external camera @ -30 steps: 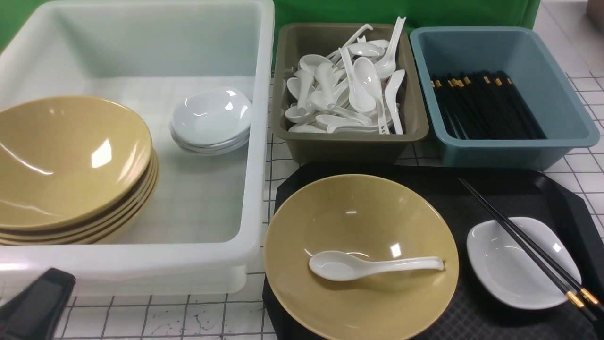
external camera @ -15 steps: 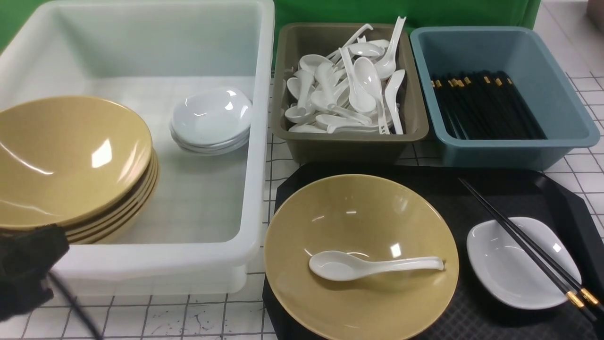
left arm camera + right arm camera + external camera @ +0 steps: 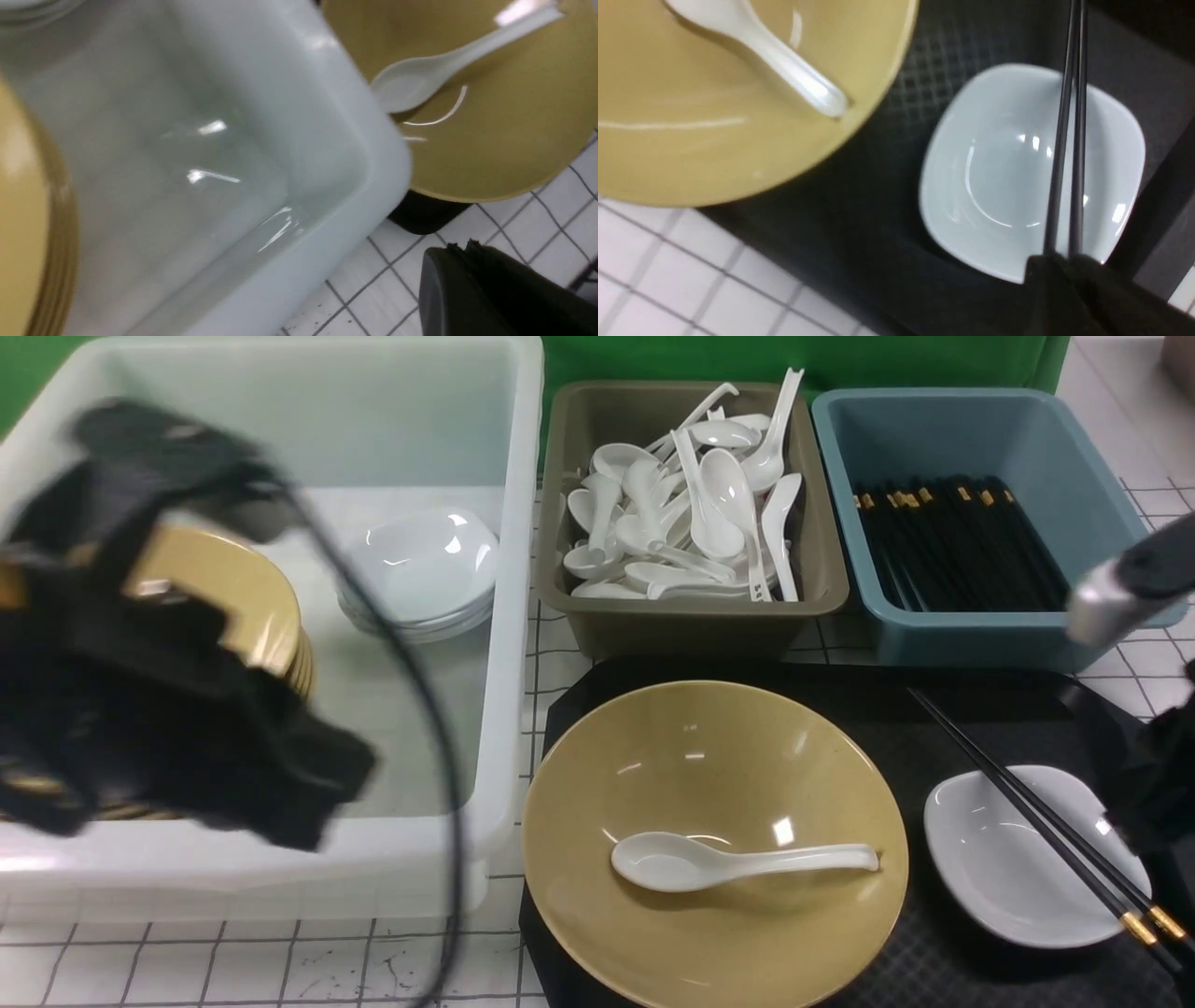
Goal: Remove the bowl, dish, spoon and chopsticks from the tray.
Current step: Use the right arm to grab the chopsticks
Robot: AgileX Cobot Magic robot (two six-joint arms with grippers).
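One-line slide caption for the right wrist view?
Chopsticks lie across the white dish on the black tray, beside the yellow bowl holding a spoon.

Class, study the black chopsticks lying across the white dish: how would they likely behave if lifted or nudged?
The chopsticks look thin and straight, so probably stiff and light. Resting across the dish rim, they could roll or slide onto the tray when nudged. Being two slim, smooth sticks, they may separate unless pinched together.

White tabletop [image 3: 280,961] ruled in a black grid — scuffed with dark marks — and a green backdrop [image 3: 672,359] behind.
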